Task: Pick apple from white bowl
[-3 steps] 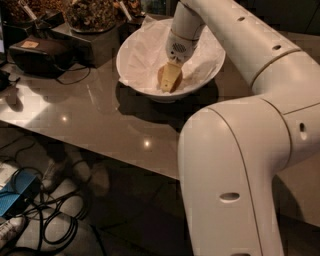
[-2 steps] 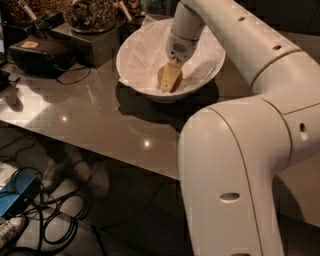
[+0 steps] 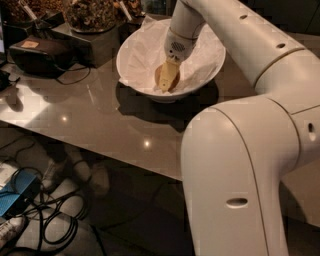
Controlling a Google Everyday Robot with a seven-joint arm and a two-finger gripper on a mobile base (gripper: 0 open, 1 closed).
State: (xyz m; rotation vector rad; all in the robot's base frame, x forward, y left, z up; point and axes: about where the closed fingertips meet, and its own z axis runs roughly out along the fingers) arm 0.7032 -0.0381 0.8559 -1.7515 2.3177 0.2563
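The white bowl [image 3: 202,70] stands on the table at the back centre, lined with crinkled white paper. The apple [image 3: 159,76] lies low in the bowl, small and yellowish-orange, and is mostly covered by the gripper. My gripper [image 3: 167,80] reaches down into the bowl from the upper right and sits right on the apple, its yellowish tip across the apple's front. The white arm [image 3: 250,45] arcs over the bowl's right side.
Dark glass bowls of brown snacks [image 3: 90,12] stand at the back left on a dark stand. A black box with a cord [image 3: 37,52] lies at the left. The robot's white body [image 3: 240,180] fills the right foreground. Cables and a blue device [image 3: 20,192] lie on the floor.
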